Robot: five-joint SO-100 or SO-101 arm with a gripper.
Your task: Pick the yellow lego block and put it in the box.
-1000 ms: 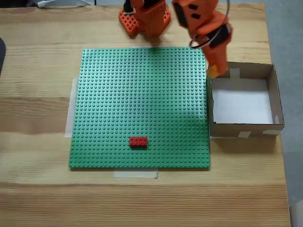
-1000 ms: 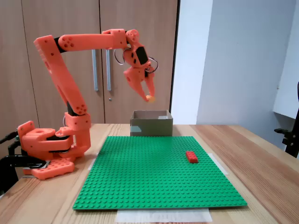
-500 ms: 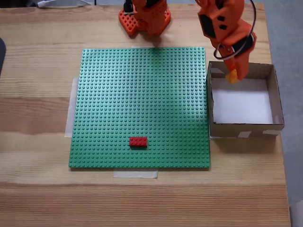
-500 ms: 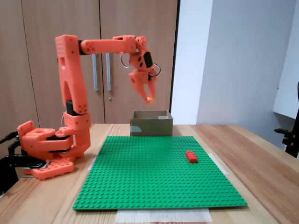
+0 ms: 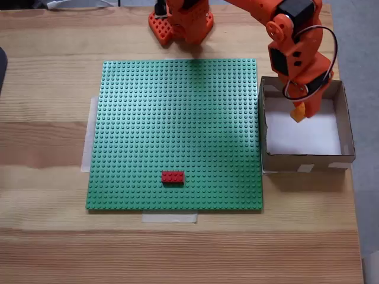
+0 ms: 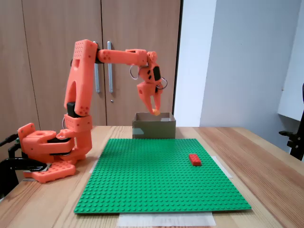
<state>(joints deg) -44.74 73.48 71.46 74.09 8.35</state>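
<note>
- Fingers pinched on yellow lego block, upper right of frame, over the box interior; in side view just above box rim.
- Red brick on green baseplate, lower center.

The orange arm reached from its base across to the box at the far edge of the surface. Its claw pointed down just above the box's rim, apparently pinching the yellow lego block. A red brick sat on the green baseplate.
</note>
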